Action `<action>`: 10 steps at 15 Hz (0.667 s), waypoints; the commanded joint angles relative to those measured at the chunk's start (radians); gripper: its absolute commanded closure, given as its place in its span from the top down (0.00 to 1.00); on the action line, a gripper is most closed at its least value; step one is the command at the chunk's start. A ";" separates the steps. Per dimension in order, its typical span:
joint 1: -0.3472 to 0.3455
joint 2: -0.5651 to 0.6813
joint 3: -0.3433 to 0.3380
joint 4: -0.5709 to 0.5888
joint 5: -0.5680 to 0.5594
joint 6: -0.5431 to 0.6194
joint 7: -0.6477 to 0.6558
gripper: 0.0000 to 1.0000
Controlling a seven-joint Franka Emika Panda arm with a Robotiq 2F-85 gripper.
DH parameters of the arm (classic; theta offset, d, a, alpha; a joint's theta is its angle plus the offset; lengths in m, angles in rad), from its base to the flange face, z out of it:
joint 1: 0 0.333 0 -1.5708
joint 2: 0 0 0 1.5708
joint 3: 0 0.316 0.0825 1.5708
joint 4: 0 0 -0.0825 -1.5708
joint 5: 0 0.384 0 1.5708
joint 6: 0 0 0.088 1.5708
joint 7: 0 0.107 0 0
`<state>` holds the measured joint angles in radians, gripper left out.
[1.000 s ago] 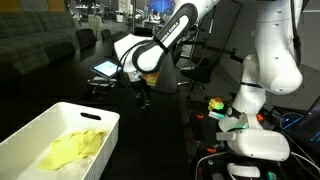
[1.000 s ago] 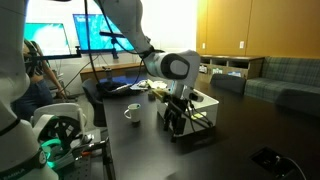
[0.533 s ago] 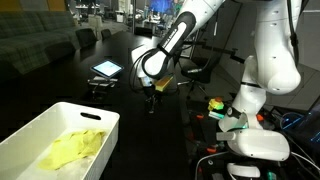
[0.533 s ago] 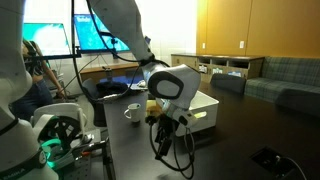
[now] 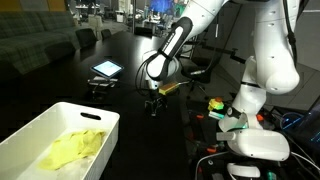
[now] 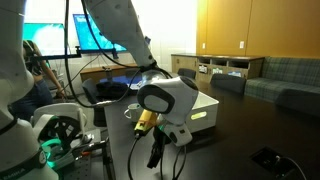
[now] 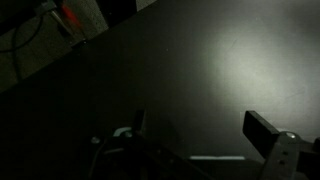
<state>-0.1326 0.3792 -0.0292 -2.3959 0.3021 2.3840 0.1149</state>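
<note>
The bin [image 5: 90,110] sits at the near table [image 5: 135,135] edge, with the yellow cloth [image 5: 75,150] inside, its length slanting toward the claw [image 5: 153,103]. Just beyond, the claw points down, jaws wide and empty, with bare tabletop all round. The tablet [image 5: 105,69] stands farther back.

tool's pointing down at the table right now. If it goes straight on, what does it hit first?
Most likely the bare dark tabletop. The wrist view shows nothing between the open tool and that surface, though depth is hard to judge.
</note>
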 commanded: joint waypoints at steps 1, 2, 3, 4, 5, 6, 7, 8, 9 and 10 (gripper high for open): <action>-0.017 0.016 0.007 -0.041 0.093 0.122 -0.032 1.00; -0.023 0.028 0.010 -0.041 0.117 0.153 -0.032 1.00; -0.027 0.040 0.012 -0.041 0.134 0.180 -0.034 1.00; -0.033 0.053 0.014 -0.036 0.153 0.205 -0.034 1.00; -0.039 0.062 0.015 -0.033 0.165 0.222 -0.037 1.00; -0.049 0.069 0.015 -0.032 0.176 0.241 -0.043 1.00; -0.057 0.076 0.015 -0.030 0.185 0.257 -0.042 1.00; -0.065 0.080 0.013 -0.030 0.189 0.266 -0.042 1.00; -0.072 0.080 0.008 -0.031 0.185 0.275 -0.043 1.00; -0.078 0.081 0.004 -0.032 0.181 0.283 -0.037 1.00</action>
<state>-0.1827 0.4594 -0.0273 -2.4230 0.4609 2.6262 0.0991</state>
